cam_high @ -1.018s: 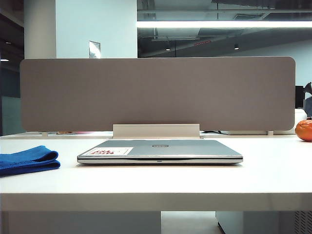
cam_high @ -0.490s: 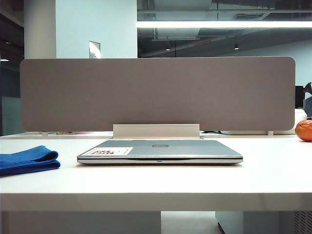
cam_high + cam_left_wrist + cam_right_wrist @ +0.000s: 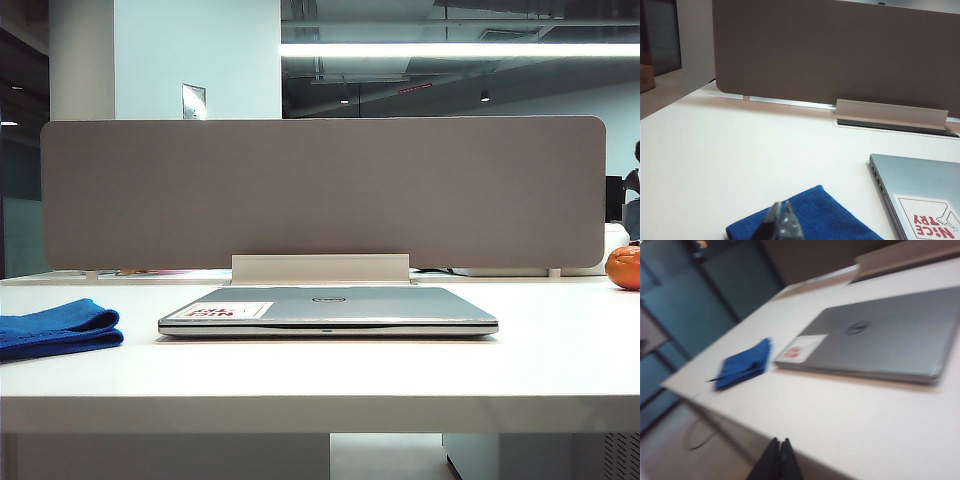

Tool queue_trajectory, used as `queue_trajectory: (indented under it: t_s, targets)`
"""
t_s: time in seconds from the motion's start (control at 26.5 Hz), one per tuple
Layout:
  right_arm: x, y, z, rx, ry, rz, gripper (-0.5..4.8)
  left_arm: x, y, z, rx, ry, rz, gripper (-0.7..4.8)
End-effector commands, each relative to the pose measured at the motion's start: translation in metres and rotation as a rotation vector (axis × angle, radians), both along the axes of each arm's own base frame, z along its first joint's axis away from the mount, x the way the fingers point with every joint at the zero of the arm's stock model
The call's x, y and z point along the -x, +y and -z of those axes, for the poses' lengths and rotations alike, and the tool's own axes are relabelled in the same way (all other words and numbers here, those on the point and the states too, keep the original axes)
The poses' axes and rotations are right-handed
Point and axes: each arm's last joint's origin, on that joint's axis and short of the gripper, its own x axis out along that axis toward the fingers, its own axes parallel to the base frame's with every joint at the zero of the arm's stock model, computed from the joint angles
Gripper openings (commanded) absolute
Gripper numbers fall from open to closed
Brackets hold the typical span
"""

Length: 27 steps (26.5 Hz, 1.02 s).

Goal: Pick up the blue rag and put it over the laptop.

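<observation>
The blue rag (image 3: 58,329) lies folded on the white table at the far left of the exterior view, apart from the laptop (image 3: 328,310), which sits closed in the middle with a white-and-red sticker on its lid. Neither gripper shows in the exterior view. In the left wrist view my left gripper (image 3: 780,216) is shut and empty, its tips held over the blue rag (image 3: 820,217), with the laptop (image 3: 925,195) beside it. In the blurred right wrist view my right gripper (image 3: 779,442) is shut and empty, back at the table's near edge, facing the laptop (image 3: 890,337) and the blue rag (image 3: 744,363).
A tall grey divider panel (image 3: 320,190) stands along the back of the table (image 3: 320,375), with a white cable flap (image 3: 320,268) behind the laptop. An orange round object (image 3: 624,266) sits at the far right edge.
The exterior view shows no change on the table; rag and laptop lie where they were. The right wrist view is motion-blurred and tilted.
</observation>
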Motion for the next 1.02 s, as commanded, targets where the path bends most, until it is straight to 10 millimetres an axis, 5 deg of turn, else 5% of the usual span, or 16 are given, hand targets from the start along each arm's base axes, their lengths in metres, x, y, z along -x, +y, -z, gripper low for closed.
queue_trajectory:
  t_s: [0.04,0.49,0.64,1.02]
  targets:
    - [0.001,0.002,0.0,-0.059,0.041,-0.084,-0.05,0.0,0.0,-0.002,0.003,-0.014,0.001,-0.06]
    - [0.002,0.002,0.0,-0.076,0.057,-0.088,-0.05,0.006,0.0,-0.018,0.192,0.09,0.019,-0.06]
    - [0.002,0.002,0.0,-0.076,0.057,-0.086,-0.05,0.003,-0.001,-0.04,0.192,0.127,0.034,-0.06]
    - [0.001,0.002,0.0,-0.075,0.056,-0.083,-0.05,-0.053,0.001,-0.101,0.188,0.317,0.016,-0.06]
